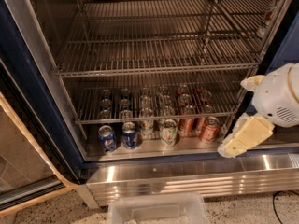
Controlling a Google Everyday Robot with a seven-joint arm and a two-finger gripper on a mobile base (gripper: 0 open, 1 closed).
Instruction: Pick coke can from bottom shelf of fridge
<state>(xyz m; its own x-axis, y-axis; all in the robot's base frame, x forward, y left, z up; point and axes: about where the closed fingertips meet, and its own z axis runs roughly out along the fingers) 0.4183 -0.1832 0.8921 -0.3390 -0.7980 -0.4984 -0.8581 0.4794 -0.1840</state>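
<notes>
Camera view shows my claw, empty and wide open, held low at the fridge's right edge because the coke can, seemingly the front red one, stands nearby on the bottom shelf.

Cream gripper hovering at four o'clock from red coke can. Blue cans sitting at its nine o'clock. Dark blue showing on fridge frame; racks silver grid.
</notes>
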